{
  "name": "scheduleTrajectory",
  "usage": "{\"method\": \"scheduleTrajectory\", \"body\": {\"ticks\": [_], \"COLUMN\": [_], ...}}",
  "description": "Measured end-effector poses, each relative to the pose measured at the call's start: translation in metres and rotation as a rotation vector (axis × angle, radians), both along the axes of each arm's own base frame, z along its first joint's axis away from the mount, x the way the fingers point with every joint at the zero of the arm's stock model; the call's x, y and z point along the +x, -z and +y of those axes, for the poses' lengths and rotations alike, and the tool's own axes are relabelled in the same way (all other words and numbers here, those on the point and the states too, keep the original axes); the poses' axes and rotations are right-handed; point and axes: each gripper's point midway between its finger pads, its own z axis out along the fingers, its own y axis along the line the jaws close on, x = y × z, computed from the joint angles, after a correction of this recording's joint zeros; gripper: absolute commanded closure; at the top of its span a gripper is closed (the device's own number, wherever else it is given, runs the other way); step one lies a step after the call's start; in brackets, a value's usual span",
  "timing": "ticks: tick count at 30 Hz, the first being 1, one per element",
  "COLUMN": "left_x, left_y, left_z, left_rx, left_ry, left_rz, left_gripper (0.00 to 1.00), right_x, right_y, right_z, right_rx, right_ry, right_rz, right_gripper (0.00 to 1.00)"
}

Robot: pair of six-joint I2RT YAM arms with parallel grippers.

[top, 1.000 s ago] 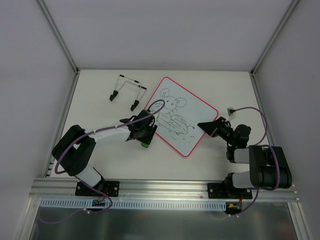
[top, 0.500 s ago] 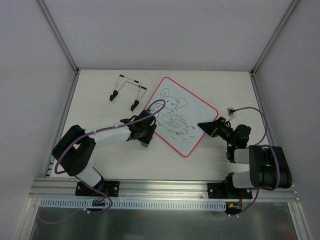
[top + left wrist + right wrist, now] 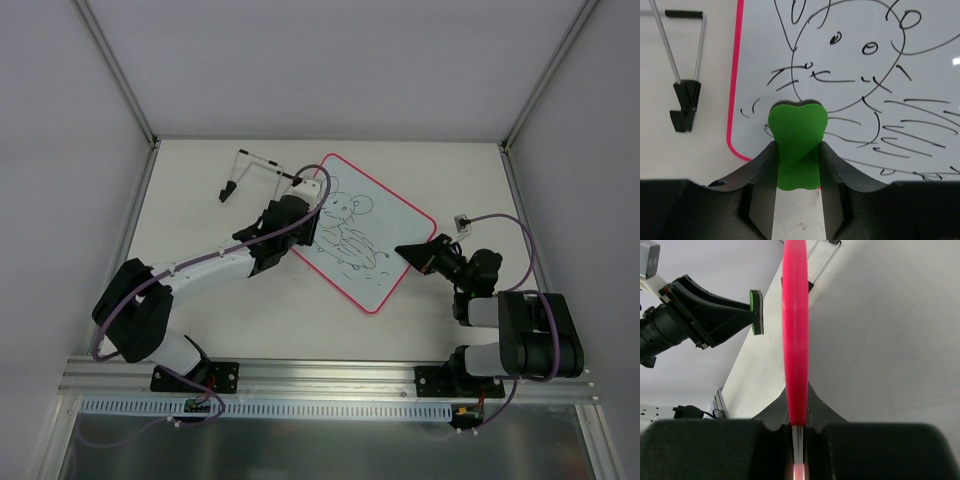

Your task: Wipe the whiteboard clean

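Note:
The whiteboard [image 3: 395,232] lies at an angle mid-table, white with a pink-red rim and a black mouse drawing. My left gripper [image 3: 303,228] is at the board's left edge. In the left wrist view it [image 3: 797,150] is shut on a green eraser [image 3: 797,122], which sticks out over the board's [image 3: 930,75] left part beside the drawing. The eraser does not touch the board. My right gripper [image 3: 412,251] is shut on the board's right rim. In the right wrist view it [image 3: 797,415] shows the rim [image 3: 796,315] edge-on, with the eraser [image 3: 756,311] at the left.
A wire stand with black feet [image 3: 250,175] stands at the back left of the table, just left of the board; it also shows in the left wrist view [image 3: 685,100]. A small camera with a purple cable [image 3: 462,222] sits at the right. White walls enclose the table.
My left gripper has moved with the eraser away from me, from beside the board's near-left edge up to its far-left part. The right arm and the board have not moved.

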Motion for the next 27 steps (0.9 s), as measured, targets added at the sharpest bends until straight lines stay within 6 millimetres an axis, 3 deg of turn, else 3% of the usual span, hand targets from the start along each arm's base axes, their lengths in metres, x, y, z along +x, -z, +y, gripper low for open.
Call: {"method": "scheduleTrajectory", "body": {"ticks": [4,10,16,23,27], "left_x": [0.021,0.046,0.066,0.054,0.031], "left_y": [0.003,0.038,0.032,0.028,0.022], "left_z": [-0.013,-0.019,-0.025,-0.052,-0.089], "left_rx": [-0.003,0.032,-0.029,-0.08,-0.08], "left_ry": [0.015,0.012,0.014,0.101,0.187], "left_rz": [-0.074,-0.082,-0.111,-0.111,-0.109], "left_gripper": [1.0,1.0,1.0,1.0,1.0], "right_x": [-0.001,-0.004,-0.002,0.0,0.002], "right_y": [-0.001,-0.004,-0.005,-0.006,-0.006], "right_z": [0.0,0.0,-0.003,-0.004,-0.005], "right_rx": [0.0,-0.001,-0.002,-0.005,-0.01], "right_ry": [-0.001,-0.002,0.018,0.028,0.042], "right_rz": [-0.003,-0.016,-0.019,-0.025,-0.03], "right_gripper": [1.0,1.0,1.0,1.0,1.0]}}
